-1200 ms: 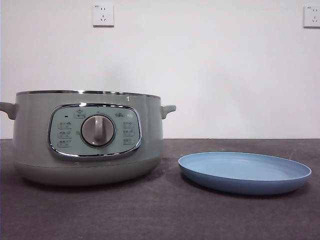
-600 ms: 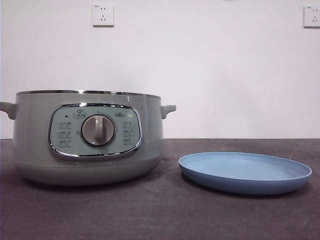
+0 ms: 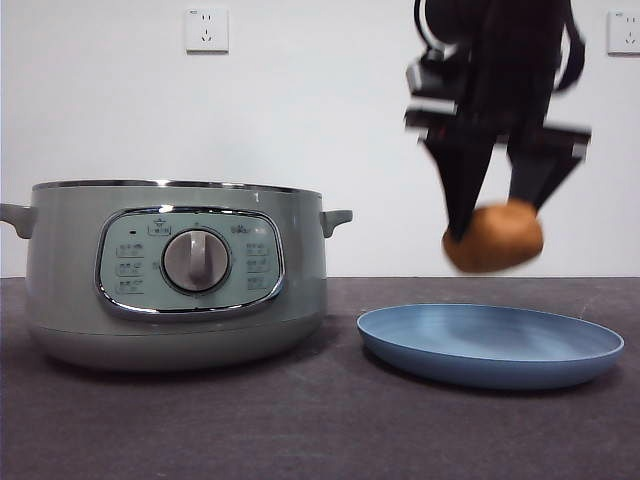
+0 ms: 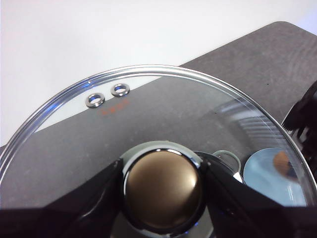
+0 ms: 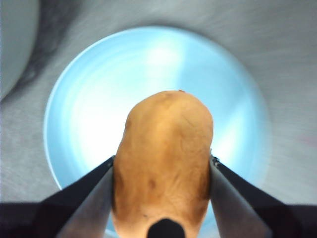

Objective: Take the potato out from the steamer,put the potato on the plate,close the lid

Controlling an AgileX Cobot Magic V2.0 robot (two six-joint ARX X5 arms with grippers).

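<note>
The potato [image 3: 493, 238] is held in the air by the right gripper [image 3: 497, 215], whose two black jaws are pressed against its opposite sides. In the front view it hangs above the plate [image 3: 490, 345], clear of the plate's surface, over the right half of the table [image 3: 320, 430]. In the right wrist view the potato [image 5: 162, 158] is seen from above with the light-blue plate [image 5: 89, 114] directly beneath it, the plate's round rim showing to the left, above and to the right of it.

The plate is set flat on the dark table, to the right of the steamer [image 3: 175, 275] and just beside it without touching. The steamer is placed on the left half of the table, with its control panel and central dial [image 3: 196, 262] turned to the near side. Its chrome rim is uncovered.

The lid [image 4: 163, 119] is held by the left gripper [image 4: 161, 183], whose jaws are pinched on either side of the round knob [image 4: 161, 187]. In the left wrist view two small steel vent rings [image 4: 106, 95] are seen near the lid's rim, and the table, the plate and part of the steamer are seen through the glass. The lid and the left gripper are not seen in the front view. Two wall sockets [image 3: 206, 30] are mounted on the white wall behind the table.
</note>
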